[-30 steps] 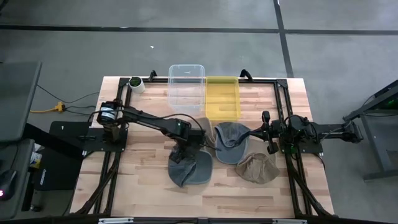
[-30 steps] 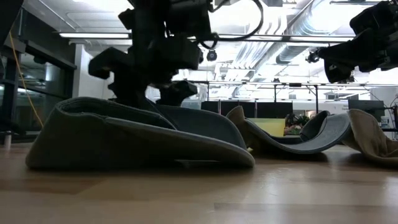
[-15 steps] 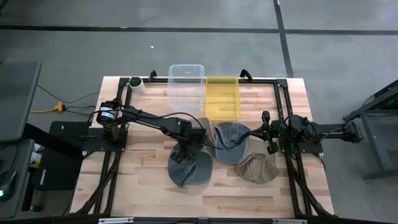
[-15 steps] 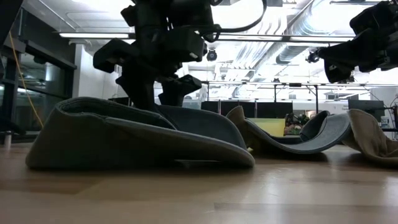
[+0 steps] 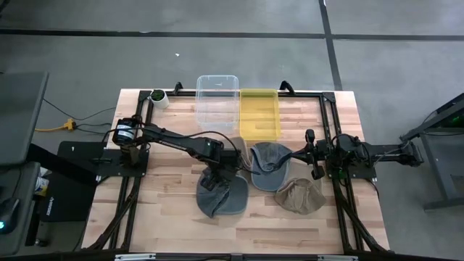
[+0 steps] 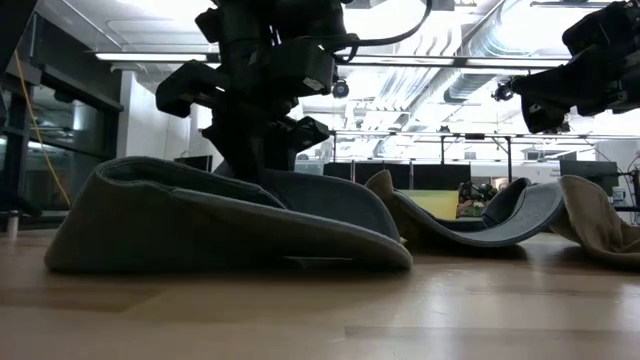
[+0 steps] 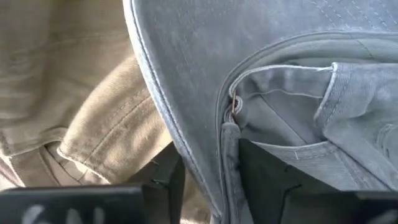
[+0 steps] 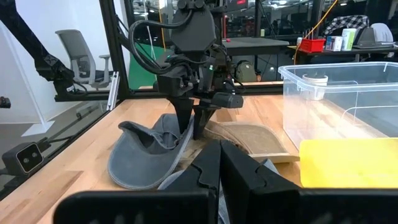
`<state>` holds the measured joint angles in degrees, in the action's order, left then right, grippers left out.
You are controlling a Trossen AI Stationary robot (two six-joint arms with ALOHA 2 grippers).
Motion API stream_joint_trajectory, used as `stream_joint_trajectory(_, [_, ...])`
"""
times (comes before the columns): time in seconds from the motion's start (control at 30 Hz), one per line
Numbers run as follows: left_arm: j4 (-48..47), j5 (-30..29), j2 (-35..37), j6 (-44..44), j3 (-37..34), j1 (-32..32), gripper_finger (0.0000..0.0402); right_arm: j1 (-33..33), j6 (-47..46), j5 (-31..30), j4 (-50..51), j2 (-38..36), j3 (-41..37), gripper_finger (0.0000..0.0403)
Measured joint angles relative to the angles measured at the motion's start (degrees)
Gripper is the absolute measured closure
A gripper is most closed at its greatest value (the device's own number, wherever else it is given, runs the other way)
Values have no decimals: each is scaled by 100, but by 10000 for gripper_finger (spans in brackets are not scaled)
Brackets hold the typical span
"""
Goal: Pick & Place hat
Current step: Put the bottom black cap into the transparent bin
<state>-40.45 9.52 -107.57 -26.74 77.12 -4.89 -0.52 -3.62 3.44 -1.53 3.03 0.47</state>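
Note:
A grey-blue hat (image 5: pixel 225 197) lies on the table near the middle, its brim flat on the wood (image 6: pixel 300 250). My left gripper (image 5: pixel 216 176) stands over the hat's far side, pointing steeply down, closing on its rim (image 8: pixel 189 127). Khaki cloth (image 7: pixel 93 124) lies right beside the grey hat; which hat it belongs to does not show. My right gripper (image 5: pixel 310 156) waits shut and level at the table's right side, touching nothing (image 8: pixel 219 162). My left gripper is closing on the grey hat's rim at a seam (image 7: pixel 227 146) between its two fingers (image 7: pixel 264 177). The fingers come from above, slanting steeply down, one on the inside of the crown and one outside. The hat rests on the table, its brim flat.
A second grey hat (image 5: pixel 270 163) and a tan hat (image 5: pixel 299 194) lie to the right of the one my left gripper is closing on. A clear bin (image 5: pixel 217 101) and a yellow bin (image 5: pixel 259 112) stand at the far edge, with a small cup (image 5: pixel 157 96) at the far left.
My left gripper's fingers have drawn closer together around the grey hat's rim but not yet taken hold. The hat stays on the table where it was.

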Motion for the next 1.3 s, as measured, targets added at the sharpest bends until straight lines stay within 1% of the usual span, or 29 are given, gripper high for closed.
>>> stream_joint_trajectory(0.17, [4, 11, 0, 7, 0, 0, 335, 1, 0, 1, -1, 0, 2, 398])
stream_joint_trajectory(0.3, [2, 24, 0, 43, 0, -1, 388, -1, 0, 1, -1, 0, 2, 398])
stream_joint_trajectory(0.33, [1, 25, 0, 81, 0, 0, 393, 0, 0, 0, 0, 0, 0, 398])
stream_joint_trajectory(0.5, [-84, 153, 0, 206, 0, 0, 398, 1, 0, 1, -1, 0, 1, 398])
stream_joint_trajectory(0.8, [-215, 329, 0, 755, 0, 0, 400, 1, 0, 1, 1, 0, 0, 398])
stream_joint_trajectory(0.93, [-331, 516, 0, 923, 0, 0, 401, 1, 0, 1, -1, 0, 0, 398])
stream_joint_trajectory(1.07, [-335, 832, 0, 1285, 0, 0, 401, 0, 0, 0, -1, 0, 1, 398])
stream_joint_trajectory(1.2, [-376, 910, 0, 1607, 33, 0, 401, 1, 0, 1, 0, 0, 0, 398])
stream_joint_trajectory(1.3, [-485, 946, 0, 1681, 181, 0, 401, 1, 0, 1, -1, 0, 0, 398])
